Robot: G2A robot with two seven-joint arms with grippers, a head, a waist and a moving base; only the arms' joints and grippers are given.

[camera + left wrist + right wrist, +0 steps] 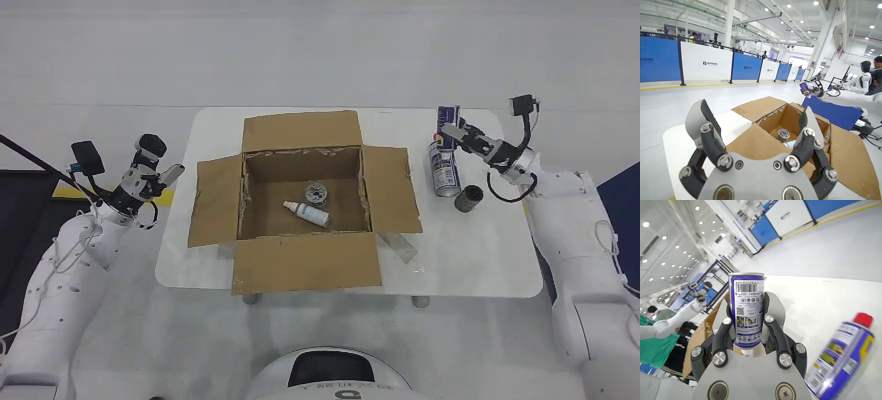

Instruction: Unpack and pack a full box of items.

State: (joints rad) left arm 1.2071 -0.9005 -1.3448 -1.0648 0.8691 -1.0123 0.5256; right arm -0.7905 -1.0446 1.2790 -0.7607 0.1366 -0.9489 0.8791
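**Operator:** How far along am I?

**Spotter:** By the top view, you're partway through packing. The cardboard box [302, 195] sits open at the centre of the bench [470, 270], flaps spread. A small white bottle [305, 212] and a round metal part [317, 190] are on its floor. At upper right, your right gripper [462, 133] holds a blue spray can [447, 118] above the bench. Just below it in the frame, a second spray can [444, 165] and a dark cylinder [468, 198] are still out. Your left gripper [160, 165] hangs at frame left, off the bench edge.

**Operator:** Left wrist view?

**Spotter:** Your left gripper [755, 113] is spread wide and empty, facing the cardboard box [761, 140]. The round metal part [783, 133] and small white bottle [790, 144] lie inside.

**Operator:** Right wrist view?

**Spotter:** Your right gripper [747, 302] is clamped around the blue spray can [747, 291], nozzle toward the palm. The second spray can [842, 351] is beside it.

**Operator:** What's left?

**Spotter:** I'd judge you need to put this can in the box, then pack the second spray can and the dark cylinder.
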